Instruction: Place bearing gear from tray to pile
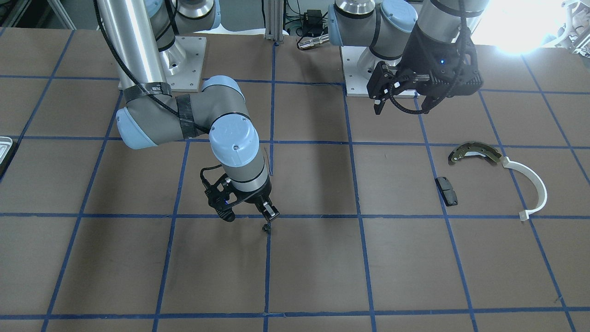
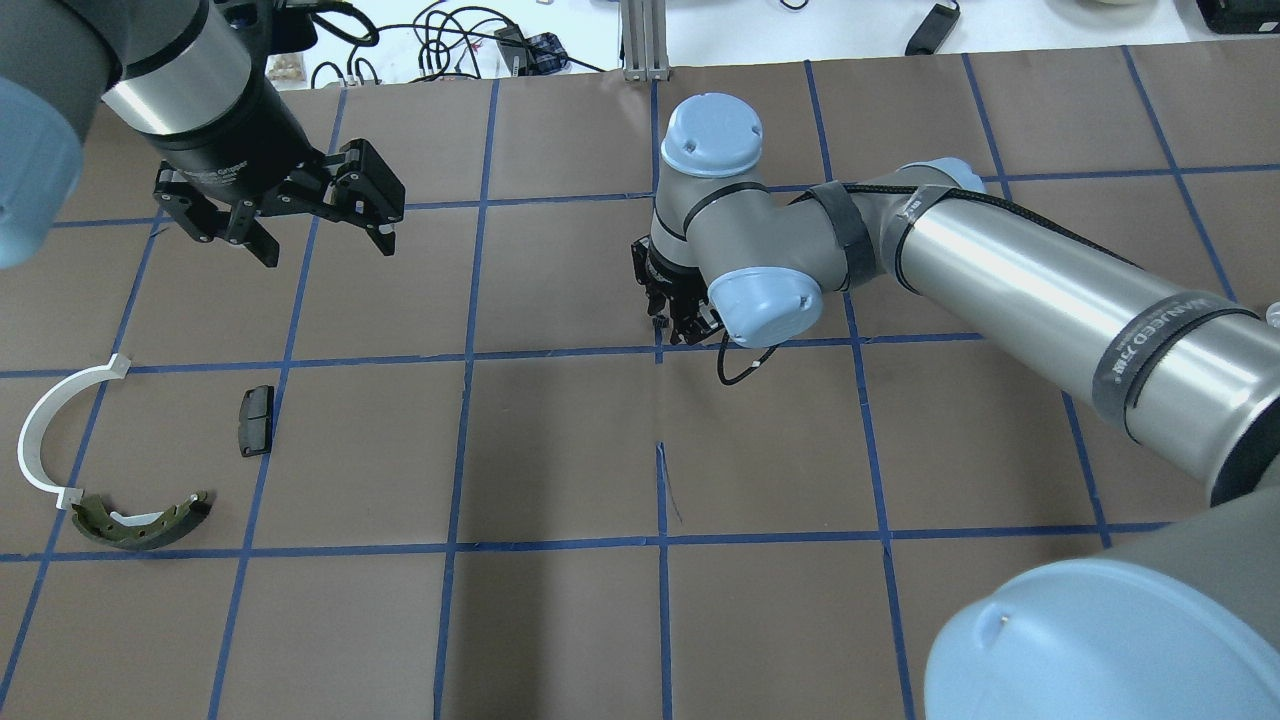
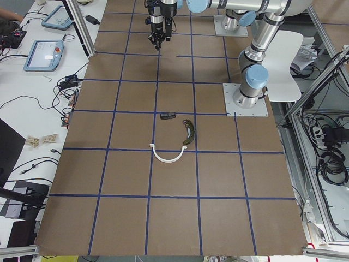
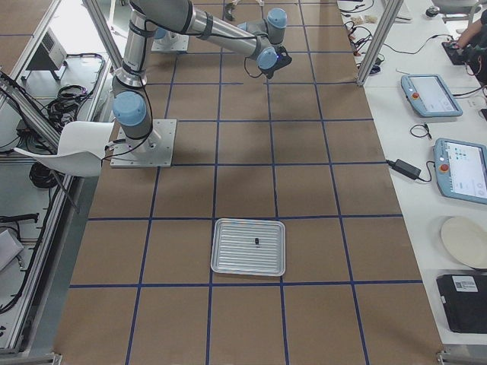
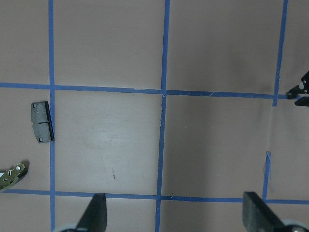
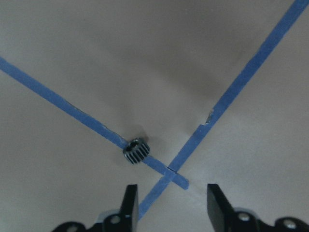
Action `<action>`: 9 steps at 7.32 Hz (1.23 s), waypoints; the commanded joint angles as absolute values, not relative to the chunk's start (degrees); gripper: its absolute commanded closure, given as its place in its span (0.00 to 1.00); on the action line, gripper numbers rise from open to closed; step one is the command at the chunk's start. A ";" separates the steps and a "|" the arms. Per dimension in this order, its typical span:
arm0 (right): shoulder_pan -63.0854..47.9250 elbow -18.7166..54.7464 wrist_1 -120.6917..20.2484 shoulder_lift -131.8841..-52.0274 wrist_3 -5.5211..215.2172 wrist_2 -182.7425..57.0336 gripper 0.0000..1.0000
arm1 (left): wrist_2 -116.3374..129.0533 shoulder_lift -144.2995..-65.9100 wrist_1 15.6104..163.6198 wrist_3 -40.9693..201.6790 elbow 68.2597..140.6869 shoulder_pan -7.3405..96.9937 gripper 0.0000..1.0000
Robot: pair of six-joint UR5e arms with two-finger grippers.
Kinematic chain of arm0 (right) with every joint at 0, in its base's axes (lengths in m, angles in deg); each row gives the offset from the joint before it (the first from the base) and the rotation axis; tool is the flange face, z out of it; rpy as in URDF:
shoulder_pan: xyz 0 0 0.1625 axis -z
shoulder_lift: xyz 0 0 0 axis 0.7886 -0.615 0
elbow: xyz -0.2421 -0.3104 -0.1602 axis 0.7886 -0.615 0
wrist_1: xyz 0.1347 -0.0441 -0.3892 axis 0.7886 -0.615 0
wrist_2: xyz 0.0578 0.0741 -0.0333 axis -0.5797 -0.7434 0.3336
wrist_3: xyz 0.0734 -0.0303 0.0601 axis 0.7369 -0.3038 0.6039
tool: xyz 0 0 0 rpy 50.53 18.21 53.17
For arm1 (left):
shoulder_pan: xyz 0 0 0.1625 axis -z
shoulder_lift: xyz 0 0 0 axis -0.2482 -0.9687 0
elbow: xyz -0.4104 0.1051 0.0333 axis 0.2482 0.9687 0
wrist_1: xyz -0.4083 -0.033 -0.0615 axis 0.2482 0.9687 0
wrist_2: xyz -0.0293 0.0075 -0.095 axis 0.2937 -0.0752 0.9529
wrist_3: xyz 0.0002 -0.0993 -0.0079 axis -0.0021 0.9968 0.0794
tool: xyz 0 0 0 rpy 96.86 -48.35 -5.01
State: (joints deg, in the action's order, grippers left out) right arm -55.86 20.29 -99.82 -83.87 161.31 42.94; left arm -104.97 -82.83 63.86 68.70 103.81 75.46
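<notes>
The small black bearing gear (image 6: 135,150) lies on a blue tape line near a tape crossing, mid-table (image 1: 266,228). My right gripper (image 6: 171,193) is open just above and beside it, holding nothing; it also shows in the front view (image 1: 251,216). The pile lies far off on my left: brake shoe (image 1: 474,152), white arc (image 1: 534,184) and black pad (image 1: 446,190). My left gripper (image 2: 320,235) hovers open and empty above the table near the pile. The tray (image 4: 228,258) sits far on my right with one small black piece (image 4: 257,242) in it.
The table is brown with a blue tape grid. The arm bases (image 1: 184,55) stand at the robot's edge. Side benches hold tablets (image 4: 460,167) and cables. In the left wrist view the pad (image 5: 42,128) and the shoe's tip (image 5: 12,175) show at the left.
</notes>
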 commanded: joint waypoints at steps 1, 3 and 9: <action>-54.31 20.12 -99.08 -85.24 154.66 47.31 0.00 | -105.00 -82.87 63.86 68.87 103.77 75.46 0.00; -46.18 20.30 -92.45 -91.20 137.57 52.10 0.00 | -104.65 -84.45 62.99 71.32 102.46 76.33 0.00; -3.29 20.12 -83.77 -98.09 67.36 56.13 0.00 | -104.39 -101.30 44.39 93.97 100.35 88.62 0.00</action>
